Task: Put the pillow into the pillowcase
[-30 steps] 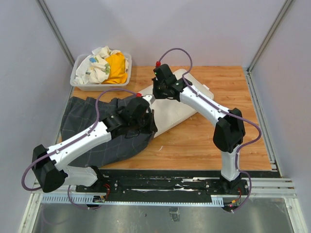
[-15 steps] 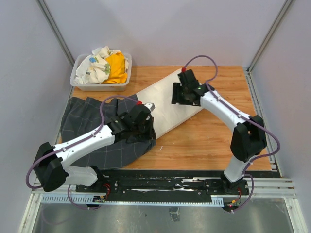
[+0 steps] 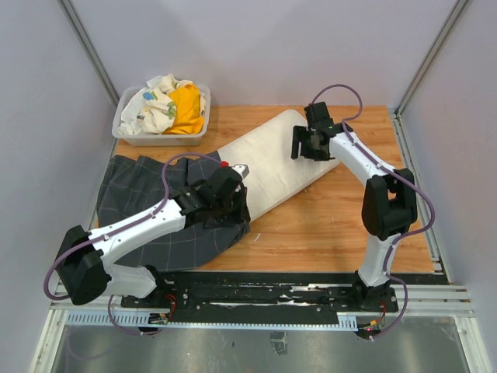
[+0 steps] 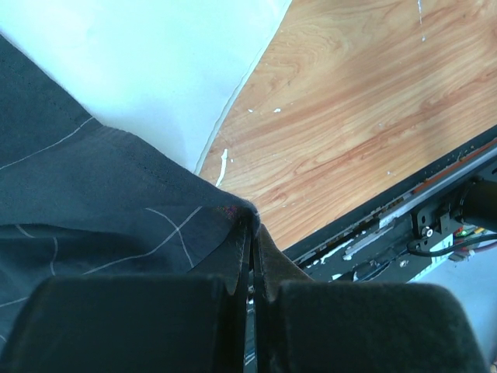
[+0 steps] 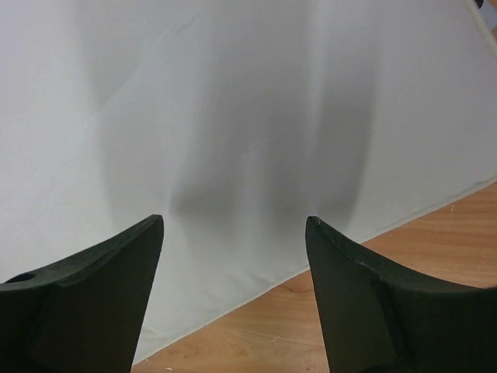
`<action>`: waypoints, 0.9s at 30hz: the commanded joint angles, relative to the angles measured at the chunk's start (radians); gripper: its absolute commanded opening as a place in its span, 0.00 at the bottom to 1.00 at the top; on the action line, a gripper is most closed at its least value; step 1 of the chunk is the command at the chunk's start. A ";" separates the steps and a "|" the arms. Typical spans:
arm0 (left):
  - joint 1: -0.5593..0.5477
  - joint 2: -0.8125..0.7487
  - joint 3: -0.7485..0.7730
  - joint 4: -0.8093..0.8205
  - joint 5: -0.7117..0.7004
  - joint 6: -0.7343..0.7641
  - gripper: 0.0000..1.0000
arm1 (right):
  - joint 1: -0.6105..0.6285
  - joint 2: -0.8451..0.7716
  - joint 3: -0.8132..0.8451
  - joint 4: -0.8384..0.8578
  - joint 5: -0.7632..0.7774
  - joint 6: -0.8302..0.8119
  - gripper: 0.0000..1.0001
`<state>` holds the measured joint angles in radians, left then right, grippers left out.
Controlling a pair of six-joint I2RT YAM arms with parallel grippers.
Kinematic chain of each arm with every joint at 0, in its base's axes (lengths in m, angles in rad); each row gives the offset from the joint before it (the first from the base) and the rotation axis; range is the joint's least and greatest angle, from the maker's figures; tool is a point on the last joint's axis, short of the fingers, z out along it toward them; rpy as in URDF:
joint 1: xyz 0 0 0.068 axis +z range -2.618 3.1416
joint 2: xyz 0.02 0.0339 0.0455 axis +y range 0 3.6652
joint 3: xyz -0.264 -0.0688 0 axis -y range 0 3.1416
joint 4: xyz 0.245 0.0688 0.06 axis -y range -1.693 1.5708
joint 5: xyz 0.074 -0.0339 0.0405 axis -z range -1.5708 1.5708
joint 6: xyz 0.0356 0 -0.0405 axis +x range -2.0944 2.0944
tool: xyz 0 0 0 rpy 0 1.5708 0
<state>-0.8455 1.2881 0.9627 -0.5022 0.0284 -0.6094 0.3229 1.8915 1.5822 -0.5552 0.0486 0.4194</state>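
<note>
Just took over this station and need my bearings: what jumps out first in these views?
A cream-white pillow lies diagonally across the middle of the table, its near end reaching the dark grid-lined pillowcase spread at the left. The left gripper is shut on the pillowcase's edge, while the right gripper stands open over the pillow's far end. At the back left, a plastic bin holds crumpled cloths.

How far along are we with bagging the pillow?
Done: one end of the pillow sits under the pillowcase edge. In hand: left jaws shut on that edge, right jaws open over the pillow's far end. Left: most of the pillow lies outside on the table.
</note>
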 commanded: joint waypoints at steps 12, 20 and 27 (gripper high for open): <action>0.026 -0.016 -0.024 0.024 0.002 0.002 0.00 | 0.075 0.178 -0.032 -0.112 -0.080 -0.123 0.81; 0.049 -0.008 -0.042 0.040 0.015 0.017 0.00 | 0.136 0.161 -0.148 -0.087 -0.166 -0.085 0.01; 0.082 0.042 -0.016 0.059 0.041 0.050 0.00 | 0.168 -0.042 -0.208 -0.087 -0.283 -0.017 0.01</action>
<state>-0.7837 1.2957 0.9291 -0.4786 0.0410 -0.5941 0.4347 1.8957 1.4342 -0.4999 -0.1059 0.3462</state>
